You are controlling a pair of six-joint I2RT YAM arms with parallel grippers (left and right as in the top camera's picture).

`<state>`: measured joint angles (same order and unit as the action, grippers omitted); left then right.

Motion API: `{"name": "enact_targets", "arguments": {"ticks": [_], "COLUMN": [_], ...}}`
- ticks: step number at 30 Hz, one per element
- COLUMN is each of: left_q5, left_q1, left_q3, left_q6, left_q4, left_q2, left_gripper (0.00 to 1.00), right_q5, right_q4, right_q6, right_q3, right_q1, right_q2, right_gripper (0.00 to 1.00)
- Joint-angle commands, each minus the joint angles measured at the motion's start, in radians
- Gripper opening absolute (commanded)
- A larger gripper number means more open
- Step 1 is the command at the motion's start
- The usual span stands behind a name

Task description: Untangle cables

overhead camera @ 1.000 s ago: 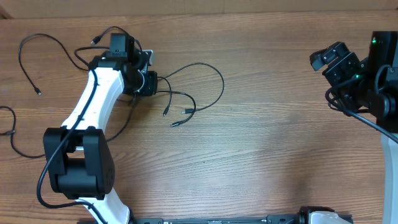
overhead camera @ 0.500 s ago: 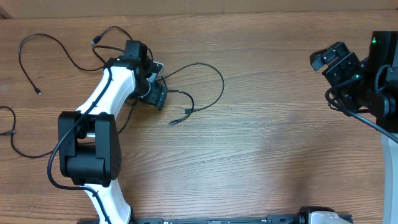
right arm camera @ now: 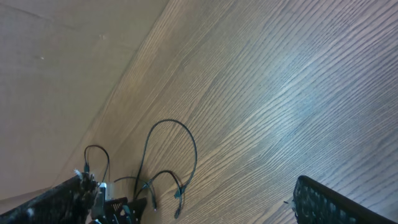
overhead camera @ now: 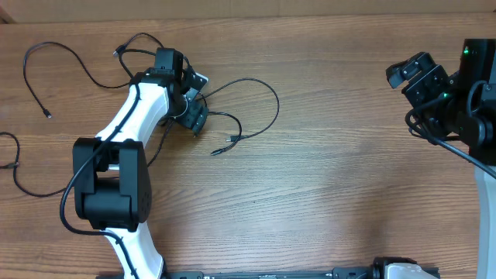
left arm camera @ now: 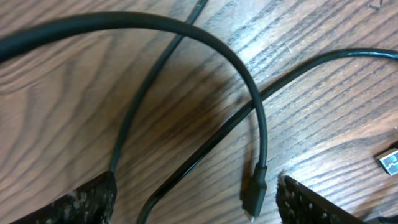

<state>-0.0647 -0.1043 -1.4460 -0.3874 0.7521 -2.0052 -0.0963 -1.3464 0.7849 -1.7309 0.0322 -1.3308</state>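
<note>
The cables lie at the table's far left. One thin black cable [overhead camera: 256, 80] loops to the right of my left gripper [overhead camera: 200, 101], with two plug ends [overhead camera: 230, 138] below it. A second cable [overhead camera: 27, 54] curls at the far left, and a third [overhead camera: 17, 151] lies by the left edge. In the left wrist view my left gripper [left arm camera: 196, 208] is open just above the wood. Crossing cables [left arm camera: 249, 87] and a black plug [left arm camera: 254, 193] lie loose between its fingers [left arm camera: 81, 202]. My right gripper [overhead camera: 415, 77] is open and empty at the far right. In its wrist view the cables [right arm camera: 186, 140] show far off.
The left arm's white link [overhead camera: 124, 116] and black base [overhead camera: 105, 186] stand over part of the cables. A silvery plug tip [left arm camera: 388, 163] lies at the right edge of the left wrist view. Bare wooden table [overhead camera: 349, 170] spans the middle.
My left gripper has opened and let go of the cable it was shut on. The left arm swung, its base link shifting right. One plug end now lies between the jaws. The right arm is still.
</note>
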Motion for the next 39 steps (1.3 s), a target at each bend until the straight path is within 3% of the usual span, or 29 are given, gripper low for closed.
{"name": "enact_targets", "arguments": {"ticks": [1,8,14,21,23,24,34,39], "left_q5": [-0.036,-0.015,-0.022,-0.041,-0.109,-0.129,-0.169,-0.169], "left_q1": [0.003,0.023,0.039,0.039,0.039,0.039,0.039,0.039], "left_q3": [0.005,0.005,0.005,-0.061,-0.14,-0.166,-0.4,-0.432], "left_q6": [-0.044,-0.04,-0.029,0.077,0.08,0.088,0.222,0.304], "left_q4": [-0.009,-0.063,-0.072,0.002,0.094,0.122,0.402,0.449], "left_q2": [-0.065,-0.107,-0.107,-0.106,-0.106,-0.106,-0.106,-0.106], "left_gripper": [0.81,0.77,0.38,0.29,0.07,0.04,0.04,0.04], "right_q5": [0.01,0.01,0.01,0.01,0.01,0.01,0.01,0.01], "right_q4": [0.005,0.005,0.005,0.005,0.005,0.005,0.005,0.005], "right_q6": [-0.005,-0.005,-0.005,-0.005,-0.005,-0.005,-0.005,-0.005], "right_q3": [-0.003,-0.003,-0.003,-0.003,-0.003,-0.003,-0.003,-0.003], "right_q1": [0.003,0.003,0.003,0.003,0.003,0.003,0.003,0.003], "right_q2": [0.004,0.004,0.004,0.004,0.004,0.004,0.004,0.004], "right_gripper": [1.0,1.0,1.0,1.0,1.0,1.0,1.0,1.0]}}
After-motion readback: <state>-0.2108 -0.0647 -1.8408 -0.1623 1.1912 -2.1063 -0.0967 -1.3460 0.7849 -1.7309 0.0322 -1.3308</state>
